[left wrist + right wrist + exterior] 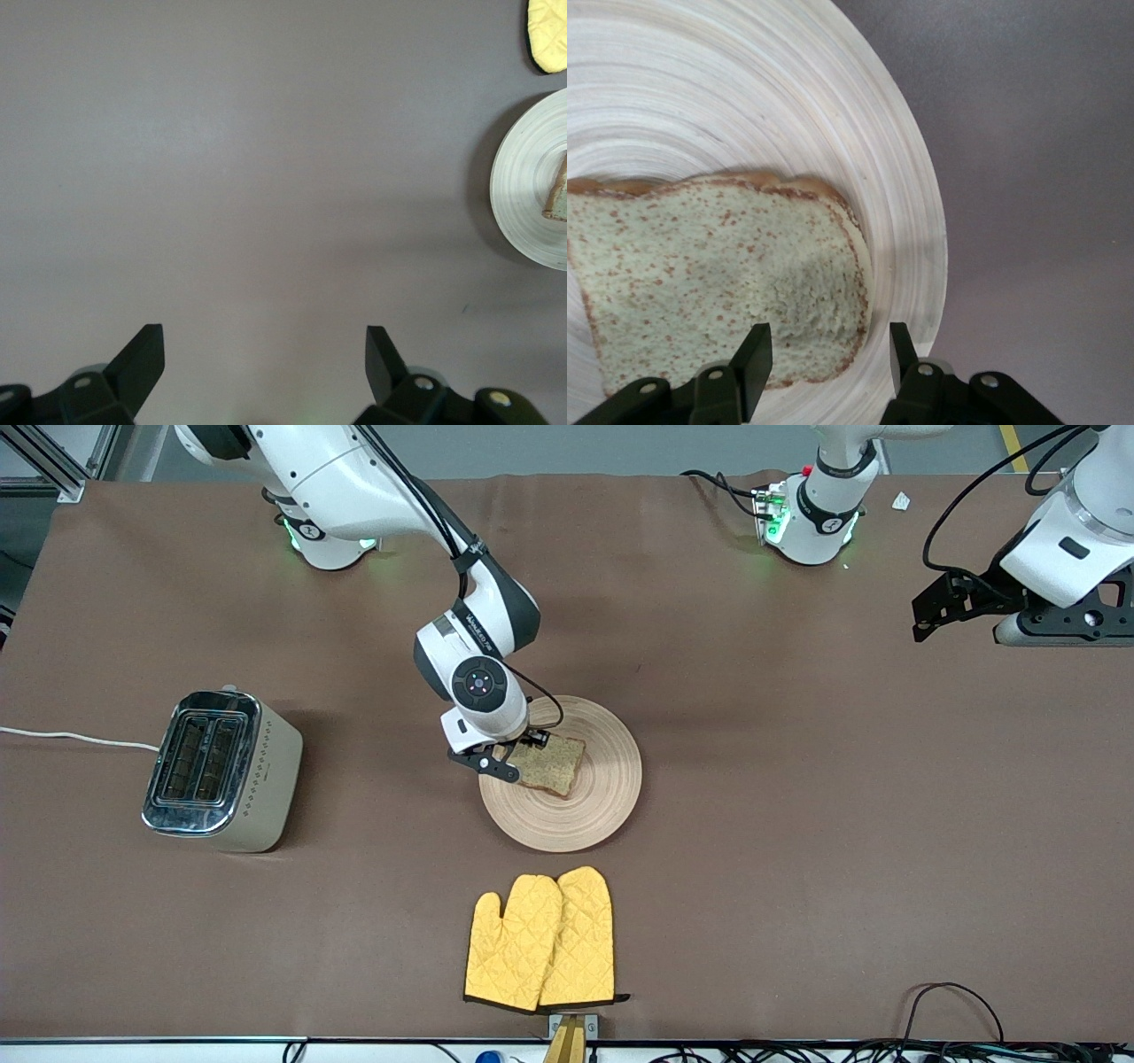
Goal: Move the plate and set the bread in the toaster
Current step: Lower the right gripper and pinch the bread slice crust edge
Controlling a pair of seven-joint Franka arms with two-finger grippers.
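Observation:
The light-wood plate lies in the middle of the table. The brown speckled bread lies flat on it, on the part toward the right arm's end. My right gripper is open, low over the plate, its fingers on either side of one corner of the bread; in the right wrist view the plate fills most of the picture. The toaster stands toward the right arm's end, slots empty. My left gripper waits open and empty over bare table; the plate and bread show at that view's edge.
A pair of yellow oven mitts lies nearer to the front camera than the plate, also in the left wrist view. The toaster's white cord runs off the table's end. Cables lie along the front edge.

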